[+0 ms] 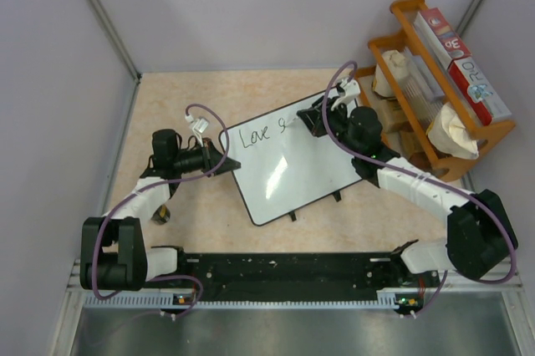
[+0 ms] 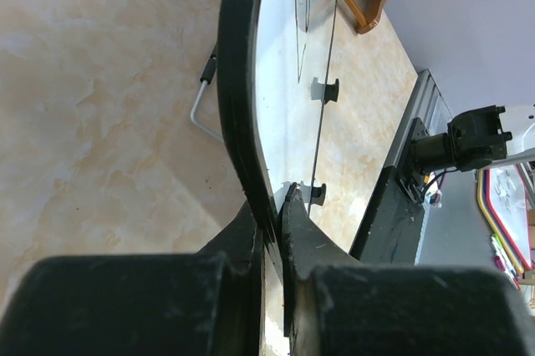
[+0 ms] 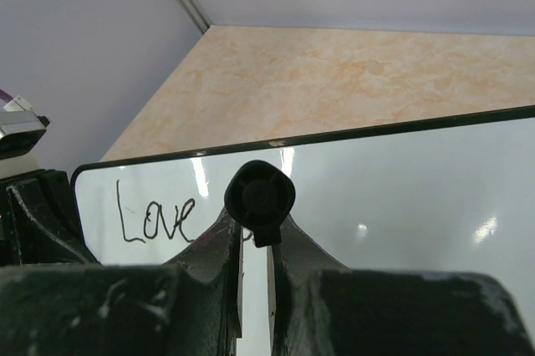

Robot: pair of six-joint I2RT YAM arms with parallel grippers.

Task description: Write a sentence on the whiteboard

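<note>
Left wrist view: left gripper [image 2: 276,205] clamps the glossy white rectangular whiteboard [image 2: 288,105] at its black edge. Beige tabletop [image 3: 376,72] lies beyond the right gripper [image 3: 259,235], clamped on a black round-ended marker [image 3: 260,197].

Gripping the whiteboard [image 1: 292,172] at its left edge with the left gripper [image 1: 219,154], writing on it with the marker in the right gripper [image 1: 311,124], beside the scribbled "Love" [image 1: 253,134].

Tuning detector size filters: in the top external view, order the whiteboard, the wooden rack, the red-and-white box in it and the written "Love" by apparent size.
1-2. whiteboard and wooden rack: too alike to rank.
3. red-and-white box.
4. "Love" writing, smallest.
</note>
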